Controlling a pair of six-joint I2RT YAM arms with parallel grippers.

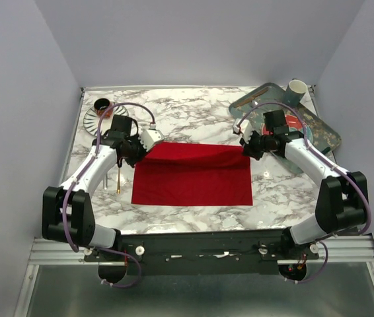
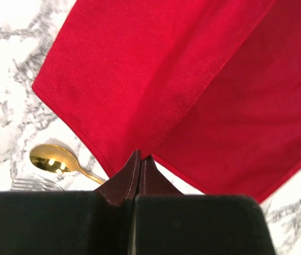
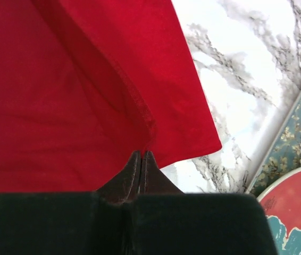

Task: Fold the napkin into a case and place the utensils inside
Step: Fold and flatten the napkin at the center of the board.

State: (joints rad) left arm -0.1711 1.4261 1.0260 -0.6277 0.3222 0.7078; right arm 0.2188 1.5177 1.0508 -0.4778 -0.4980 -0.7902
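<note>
**Inspector:** What did the end effectors have hold of?

**Examiner:** The left end effector (image 2: 141,157) was fully closed, with the far left corner of the napkin (image 1: 193,177) pinched between its tips. The right end effector (image 3: 141,155) was closed the same way on the far right corner. Both corners were held up off the worktop (image 1: 187,115).

**Inspector:** And the rest of the cloth?

**Examiner:** The near part lay flat mid-worktop, between the two arms. The far edge hung from the tips as a raised flap above it. I saw no crease pressed down.

**Inspector:** And what goes inside?

**Examiner:** The gold spoon (image 2: 52,159) lay on the marble just beside the napkin's left edge. I could not tell whether its handle touched the cloth. The fork (image 2: 33,184) showed only its tines, next to the spoon. Neither was in the cloth.

**Inspector:** Your assessment of progress?

**Examiner:** Early, in my judgement. The first fold was in hand but not laid. The further folds and the loading of both pieces remained outstanding.
</note>
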